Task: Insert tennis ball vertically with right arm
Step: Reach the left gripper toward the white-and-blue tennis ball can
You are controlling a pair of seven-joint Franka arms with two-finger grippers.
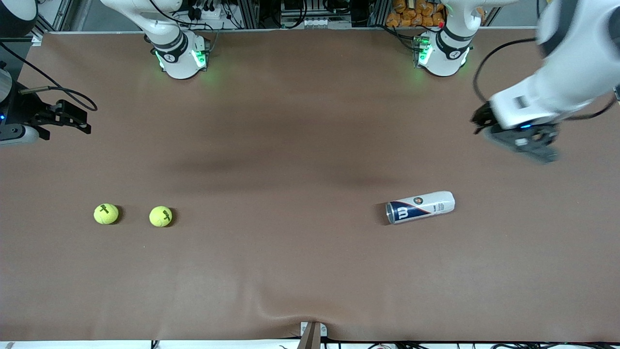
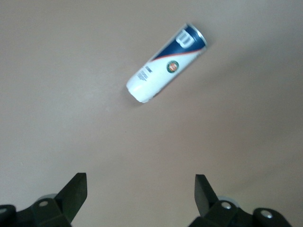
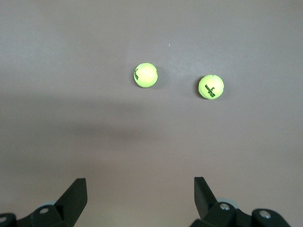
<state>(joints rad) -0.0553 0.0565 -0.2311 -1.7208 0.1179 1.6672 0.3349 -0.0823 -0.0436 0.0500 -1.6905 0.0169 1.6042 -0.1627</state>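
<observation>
My right gripper point(image 3: 140, 198) hangs above the table point(image 1: 300, 145) at the right arm's end, its two fingers spread wide with nothing between them. In the front view it point(image 1: 72, 118) shows at the edge of the picture, dark against the brown cover. Looking down past my fingertips point(image 3: 75, 189) I see only bare brown surface directly below, then the two tennis balls lying apart from each other and untouched. The ball nearer the middle of the table point(image 1: 161, 216) shows black lettering on top; the other ball point(image 1: 106, 214) lies beside it, closer to the right arm's end. Both rest about equally near to the front camera, well apart from my gripper.

Toward the left arm's end lies the ball can point(image 1: 420, 207), on its side, white with a blue band. Its open mouth points toward the middle of the table and its closed white end toward the left arm's end. It is well apart from the balls.

My left gripper point(image 1: 525, 140) hovers over the table at the left arm's end, its fingers also spread and empty. The can point(image 2: 166, 63) lies ahead of it.
</observation>
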